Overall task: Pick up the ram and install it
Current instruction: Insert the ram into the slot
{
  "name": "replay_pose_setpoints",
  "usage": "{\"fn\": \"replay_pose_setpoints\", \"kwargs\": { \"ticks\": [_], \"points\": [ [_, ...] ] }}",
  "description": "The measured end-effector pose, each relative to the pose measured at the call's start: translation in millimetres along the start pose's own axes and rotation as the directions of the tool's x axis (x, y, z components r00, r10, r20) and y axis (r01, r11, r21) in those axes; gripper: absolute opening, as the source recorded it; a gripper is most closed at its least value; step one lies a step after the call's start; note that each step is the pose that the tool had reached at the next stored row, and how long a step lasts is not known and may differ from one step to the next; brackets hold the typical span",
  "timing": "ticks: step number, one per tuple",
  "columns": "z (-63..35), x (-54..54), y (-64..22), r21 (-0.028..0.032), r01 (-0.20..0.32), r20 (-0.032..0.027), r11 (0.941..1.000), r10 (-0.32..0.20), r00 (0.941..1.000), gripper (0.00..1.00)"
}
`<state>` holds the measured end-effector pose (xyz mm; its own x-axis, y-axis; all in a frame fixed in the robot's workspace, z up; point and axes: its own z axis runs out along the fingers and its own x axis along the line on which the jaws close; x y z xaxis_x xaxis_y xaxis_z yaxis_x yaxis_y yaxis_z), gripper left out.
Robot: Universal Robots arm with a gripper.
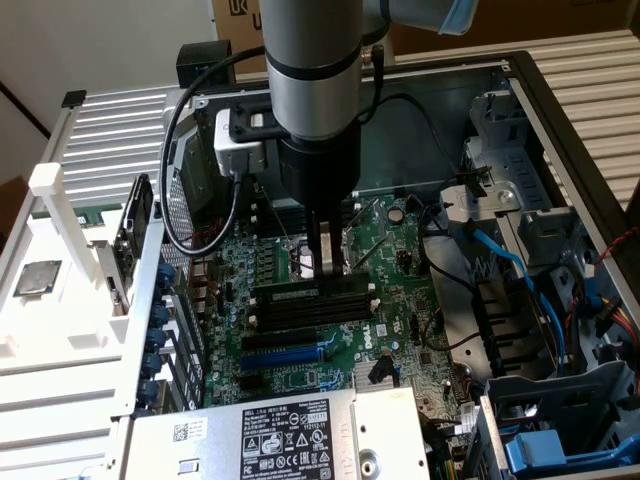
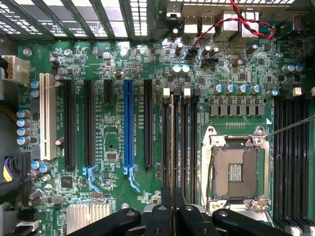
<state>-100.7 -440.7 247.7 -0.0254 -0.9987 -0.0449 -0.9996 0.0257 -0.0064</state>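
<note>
Exterior view: open computer case, green motherboard, cardboard box behind; tool clenched on ram at memory slots.

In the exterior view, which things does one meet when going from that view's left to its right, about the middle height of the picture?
Silver-grey chip on the white rack → black cable loop → gripper, on the ram in its slot → blue cable.

Lit unevenly, palest on the ribbed panels well away from the pincer. Shaded under the pincer; slight glare off the socket frame beside it.
</note>
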Motion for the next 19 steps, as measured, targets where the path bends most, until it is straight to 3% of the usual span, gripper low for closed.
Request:
{"fn": "replay_pose_setpoints", "kwargs": {
  "ticks": [19],
  "points": [
    [3.4,2.9,-0.9,0.0002,0.001,0.0002,1.0,-0.001,1.0,0.12]
  ]
}}
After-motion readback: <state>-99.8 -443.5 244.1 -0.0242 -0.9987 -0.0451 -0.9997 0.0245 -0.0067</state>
